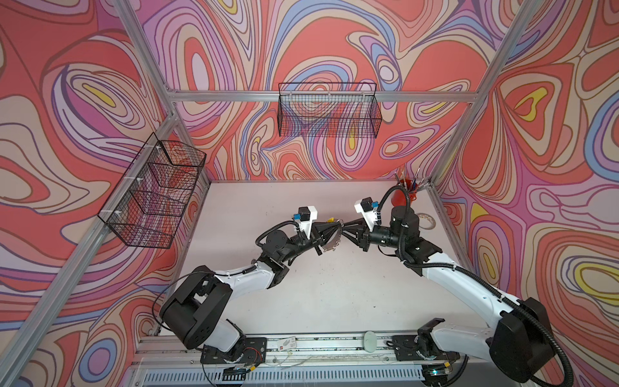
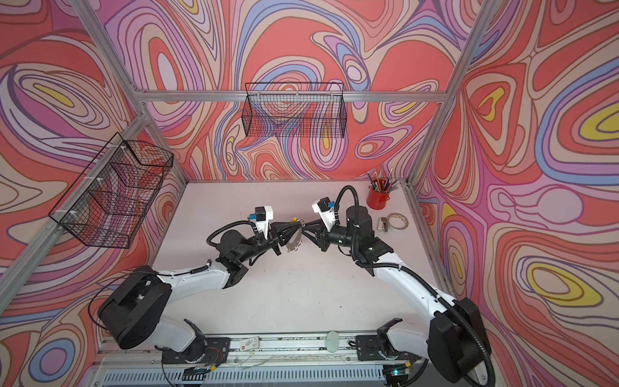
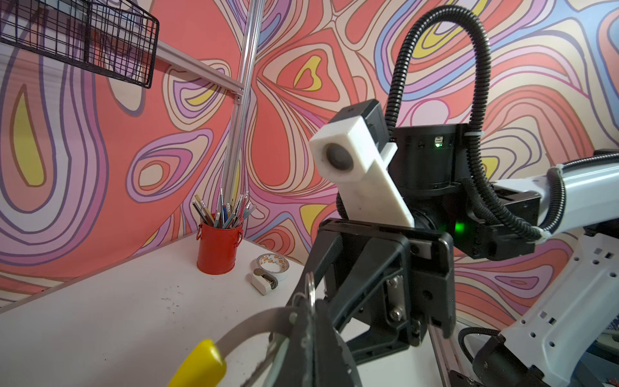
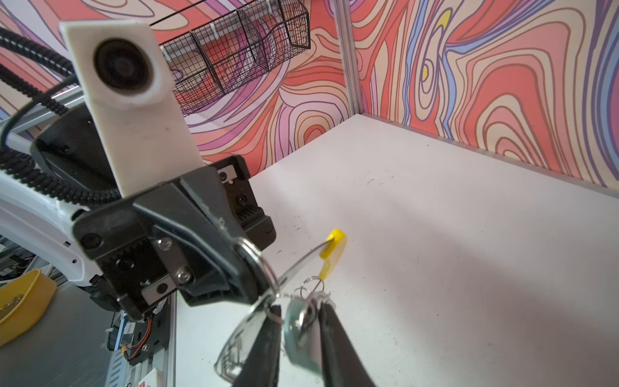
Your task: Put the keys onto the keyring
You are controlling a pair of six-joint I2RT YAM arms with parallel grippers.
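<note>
Both arms rise from the near edge, bend at the elbow and reach in to the middle. The left arm (image 1: 241,273) comes from the left and the right arm (image 1: 469,284) from the right, so the two wrists point at each other and the tips almost meet. The left gripper (image 1: 336,231) has its jaws pinched tight on the keyring (image 1: 331,244), and the right gripper (image 1: 345,225) has its two fingers (image 4: 264,341) a small way apart with one of the keys (image 4: 298,335) squeezed between them.
</note>
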